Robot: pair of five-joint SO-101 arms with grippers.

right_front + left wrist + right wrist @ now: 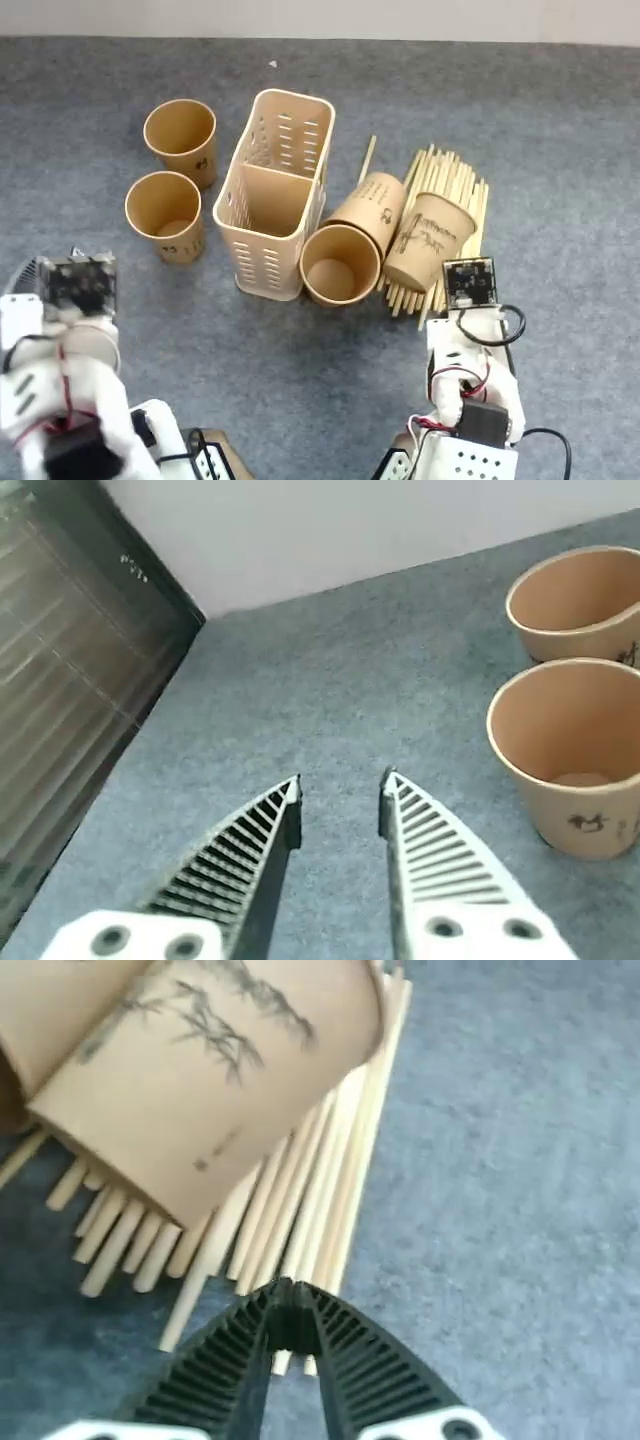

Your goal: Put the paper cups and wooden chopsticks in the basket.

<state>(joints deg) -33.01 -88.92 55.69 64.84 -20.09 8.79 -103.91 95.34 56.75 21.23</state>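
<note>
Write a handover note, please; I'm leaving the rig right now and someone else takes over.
Left claw: open, empty, above the bare mat, near two upright paper cups left of the basket.
Right claw: shut, tips at the near ends of the chopsticks.
Two tipped cups lie right of the basket, one on the chopsticks.
Done: nothing; the basket is empty.
Left: five cups, all chopsticks.
</note>
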